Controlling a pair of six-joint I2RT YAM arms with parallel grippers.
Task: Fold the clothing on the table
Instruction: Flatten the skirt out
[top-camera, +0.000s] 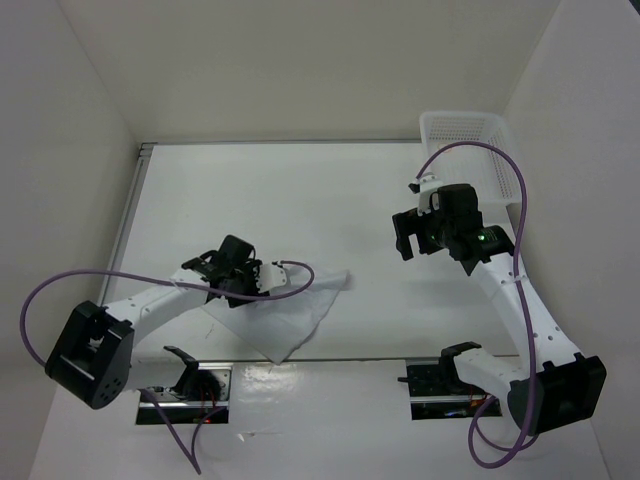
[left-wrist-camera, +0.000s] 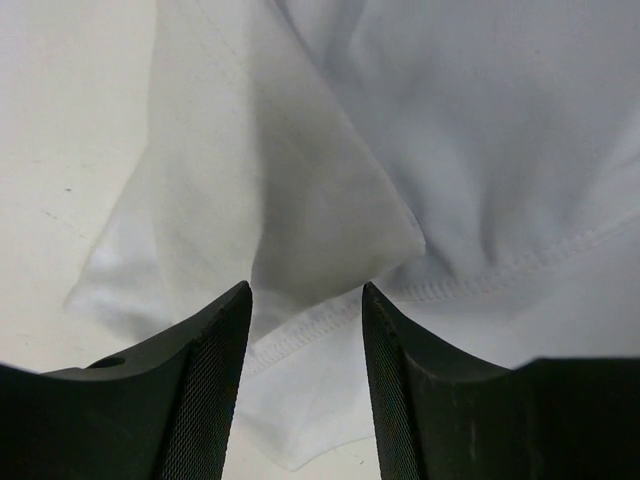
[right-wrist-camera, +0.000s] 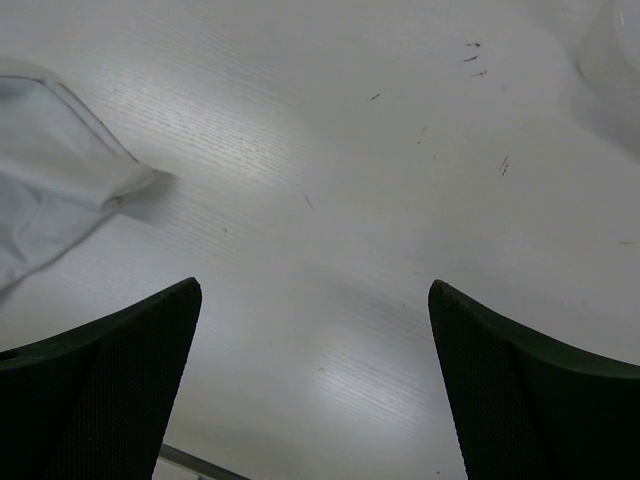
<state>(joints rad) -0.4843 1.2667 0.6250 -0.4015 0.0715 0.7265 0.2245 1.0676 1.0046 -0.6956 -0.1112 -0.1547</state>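
The white clothing (top-camera: 292, 312) lies crumpled on the table (top-camera: 300, 195) near its front edge, left of centre. My left gripper (top-camera: 228, 268) sits low over the garment's left part. In the left wrist view its jaws (left-wrist-camera: 307, 295) stand apart, with a raised fold and a stitched hem of the clothing (left-wrist-camera: 450, 150) lying between and beyond the fingertips. My right gripper (top-camera: 405, 236) hovers open over bare table to the right, well away from the fabric. In the right wrist view one corner of the clothing (right-wrist-camera: 50, 175) shows at the far left, and nothing lies between the wide jaws (right-wrist-camera: 315, 290).
A white plastic mesh basket (top-camera: 465, 130) stands at the back right corner. A metal rail (top-camera: 128, 215) runs along the table's left edge. Purple cables loop from both arms. White walls close in the sides and back.
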